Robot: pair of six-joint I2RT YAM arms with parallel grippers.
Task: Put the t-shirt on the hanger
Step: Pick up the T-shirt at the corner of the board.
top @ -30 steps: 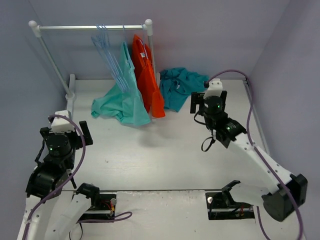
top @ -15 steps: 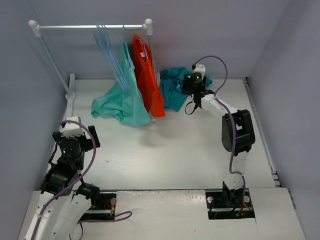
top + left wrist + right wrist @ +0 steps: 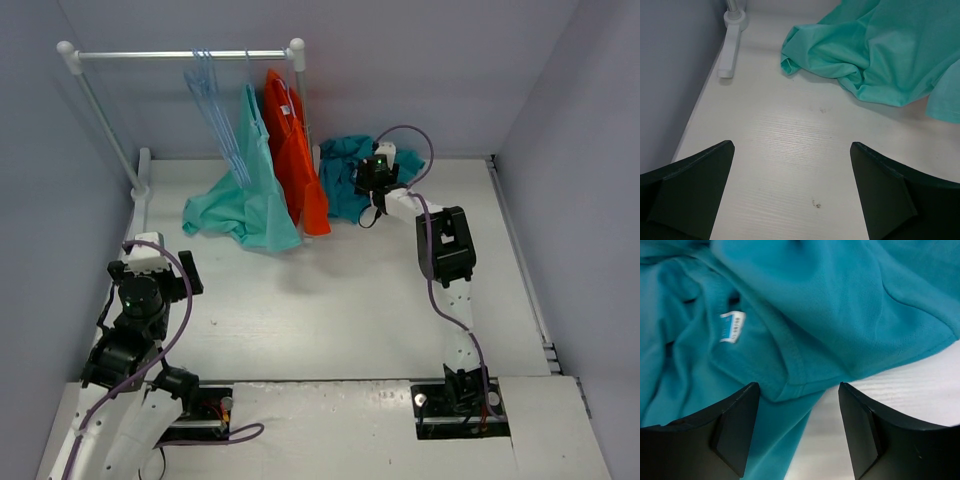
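Grabbing the shirt looks like the step in hand, it's not hung yet. Near left, the left claw (image 3: 791, 146) hangs wide and empty over bare tabletop (image 3: 785, 125), with the mint garment (image 3: 880, 50) just beyond it. Far, right of centre, the right claw (image 3: 797, 387) sits low over the t-shirt (image 3: 850, 295), jaws partly apart astride a folded seam, white label (image 3: 732, 326) close by; nothing looks pinched. T-shirt lies crumpled on the tabletop, just right of the orange garment (image 3: 297, 150). Next move calls for closing on that seam, then lifting toward the hanger (image 3: 215, 105) on the far-left rail (image 3: 180, 55).
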